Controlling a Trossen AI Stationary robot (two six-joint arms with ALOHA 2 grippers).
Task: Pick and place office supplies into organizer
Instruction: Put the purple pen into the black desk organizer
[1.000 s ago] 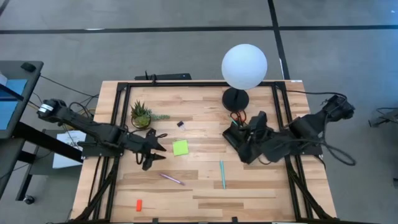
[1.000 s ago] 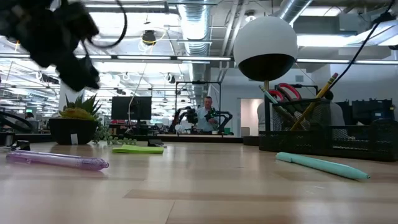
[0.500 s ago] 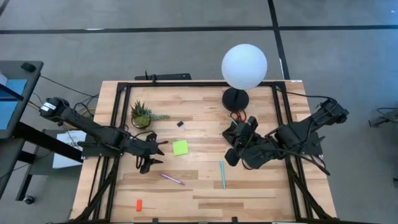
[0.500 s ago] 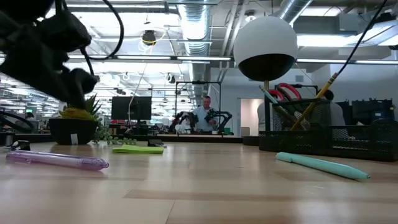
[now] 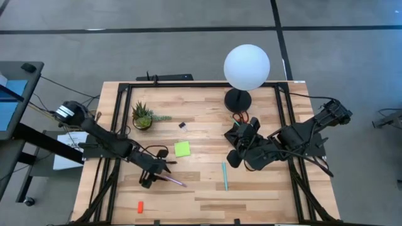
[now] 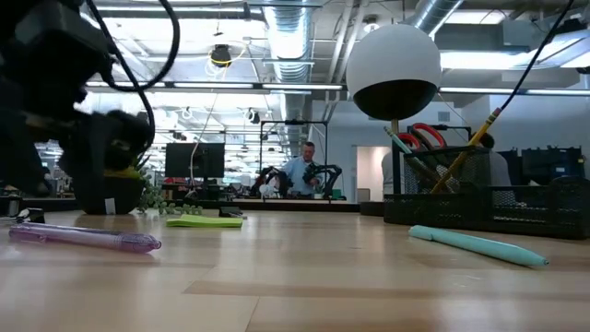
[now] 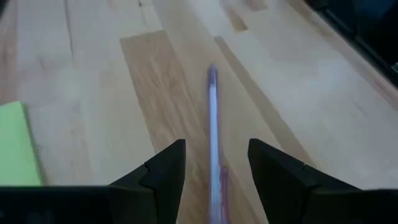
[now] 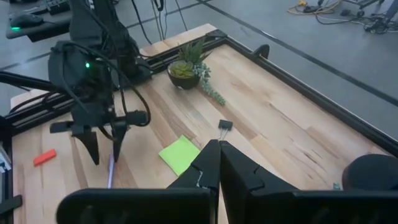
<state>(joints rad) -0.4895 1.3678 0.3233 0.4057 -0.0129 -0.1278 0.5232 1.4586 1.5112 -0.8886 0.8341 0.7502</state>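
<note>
My left gripper [image 7: 216,146] is open, low over the table. Its fingers stand on either side of the purple pen [image 7: 212,118], which lies flat on the wood [image 5: 176,182]; I see no touch. My right gripper [image 8: 214,157] is shut and empty, hovering beside the black organizer [image 6: 489,198], which holds the red-handled scissors [image 6: 429,136] and a pencil upright. Lying flat on the table are the teal pen [image 5: 224,176], the lime-green sticky-note pad [image 5: 182,149], a tiny black clip [image 5: 183,125] and the red-orange piece [image 5: 140,206].
A spiky potted plant [image 5: 143,115] stands at the far left. A white globe lamp [image 5: 247,67] on a round black base stands behind the organizer. A black frame [image 5: 119,125] runs along the table's sides. People sit in the room beyond the table.
My left gripper has come down and gone toward the table's near edge, rolling as it went. It now straddles the purple pen and stays open. My right gripper drew a little away from the organizer toward the table's middle, then kept still.
</note>
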